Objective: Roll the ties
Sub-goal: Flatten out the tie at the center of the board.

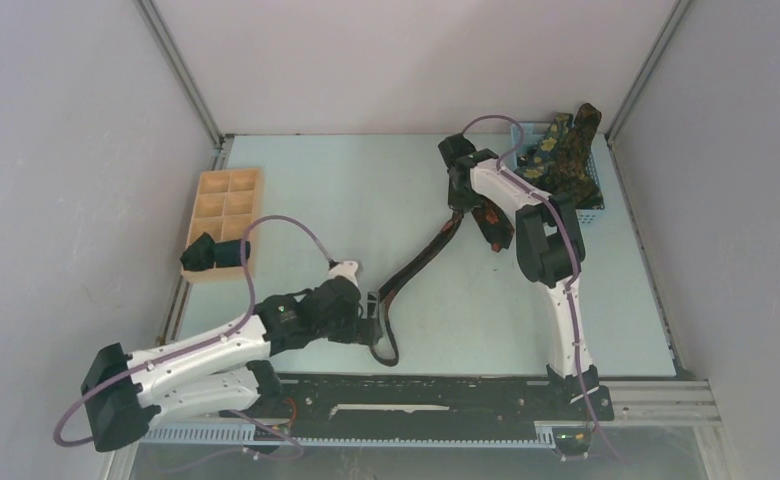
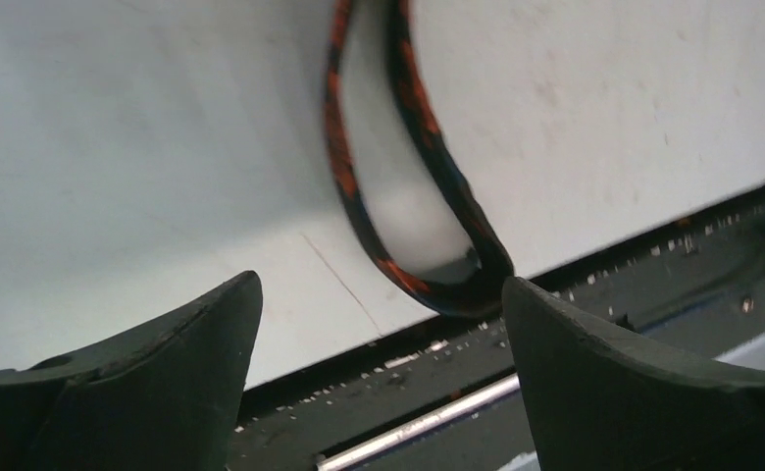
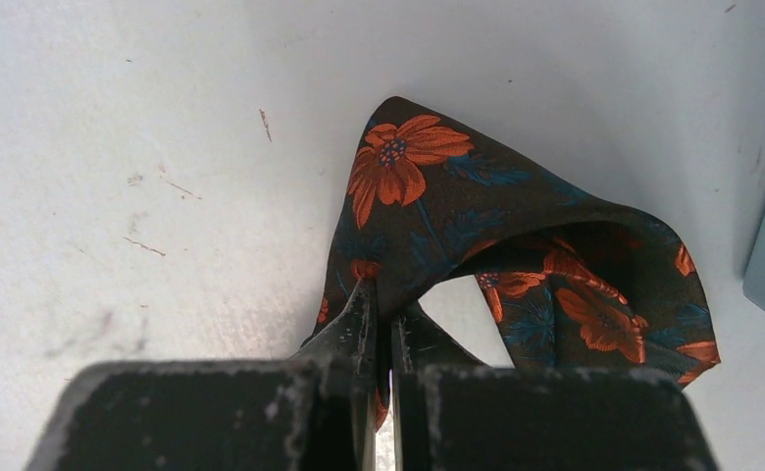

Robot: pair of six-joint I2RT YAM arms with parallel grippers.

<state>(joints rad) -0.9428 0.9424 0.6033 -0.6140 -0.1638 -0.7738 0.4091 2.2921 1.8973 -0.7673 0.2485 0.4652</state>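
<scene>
One black fabric necktie with red-orange flowers [image 1: 416, 265] across the pale bench [image 1: 366, 180], far end pinched in clenched right fingers [image 3: 364, 319], loop at near edge by released left fingers [image 1: 369, 321], two rolled dark ties [image 1: 211, 253] in wooden compartment tray [image 1: 226, 185], left edge, green yellow-flowered ties [image 1: 556, 150] heaped in blue mesh basket [image 1: 596, 205], far right corner

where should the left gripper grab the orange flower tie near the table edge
Probably the bend of the tie's loop at the table's near edge, approached from the left gripper's side, one open finger either side: there the strip stands on edge, doubled and narrow.
</scene>
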